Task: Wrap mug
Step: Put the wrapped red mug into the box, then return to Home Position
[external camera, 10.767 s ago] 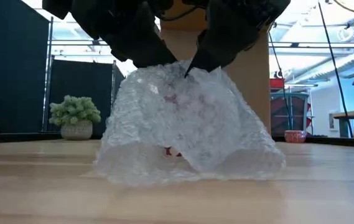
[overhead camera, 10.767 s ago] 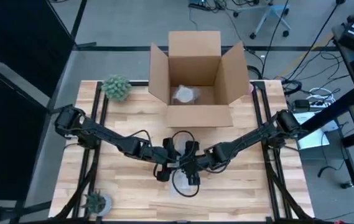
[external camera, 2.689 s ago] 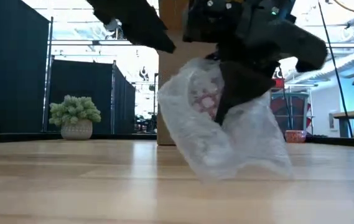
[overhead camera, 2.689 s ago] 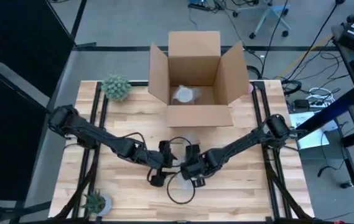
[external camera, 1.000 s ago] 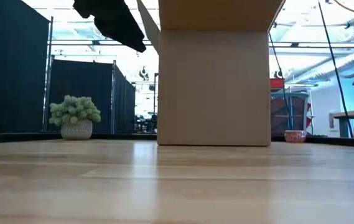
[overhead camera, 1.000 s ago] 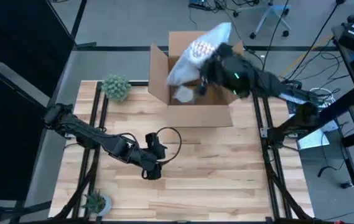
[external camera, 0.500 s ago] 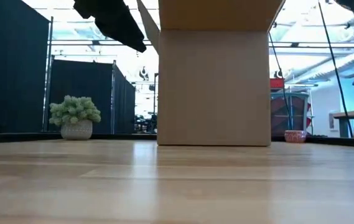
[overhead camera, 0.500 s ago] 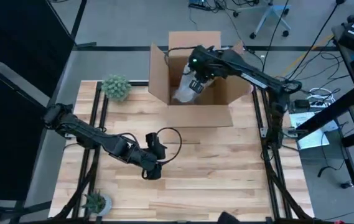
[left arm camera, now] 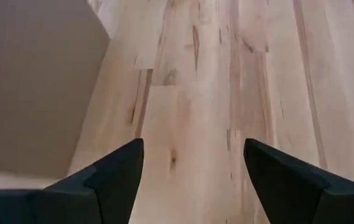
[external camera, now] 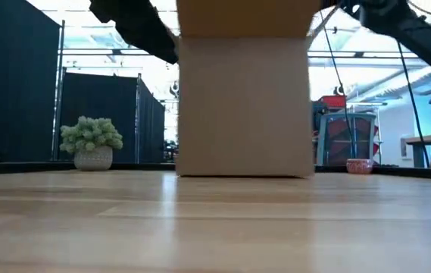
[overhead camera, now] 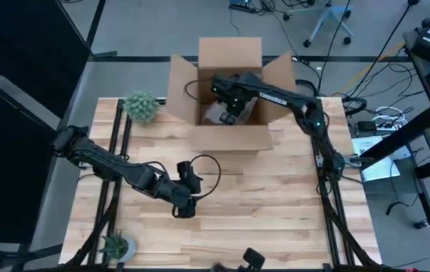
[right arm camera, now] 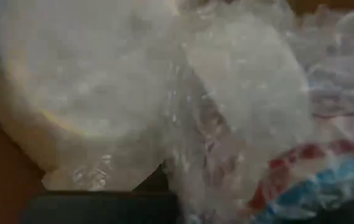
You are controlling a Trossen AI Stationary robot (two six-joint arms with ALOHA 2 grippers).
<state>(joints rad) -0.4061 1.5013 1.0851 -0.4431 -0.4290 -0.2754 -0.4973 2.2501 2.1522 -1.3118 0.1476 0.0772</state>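
While the right gripper [overhead camera: 227, 106] is lowered inside the cardboard box [overhead camera: 222, 136] at the far edge of the wooden table [overhead camera: 275, 204], the step in hand is judged to be the depositing of the wrapped mug [right arm camera: 301, 168], with the wrapping itself apparently complete. Item one, the mug: seen only in the right wrist view, as red and blue markings under crumpled bubble wrap [right arm camera: 239, 93], pressed close to the camera; beside it a second pale, wrapped bundle [right arm camera: 83, 81] is noted, its contents not to be made out. Item two, the right pincer: whether it is clenched on the wrap or released cannot be told, its fingers being hidden by plastic in the wrist view and by the box walls from above. Item three, the left gripper [left arm camera: 192, 168]: held released, jaws spread, over bare boards near the middle of the table, well apart from the box; nothing is grasped. Item four, bystanders: a small potted plant [overhead camera: 142, 106] at the far left corner and another [overhead camera: 116, 245] at the near left edge. Next move, as judged: the bundle is to be let go on the box floor and the arm lifted straight up, so that neither the flaps nor the neighbouring bundle are dragged.
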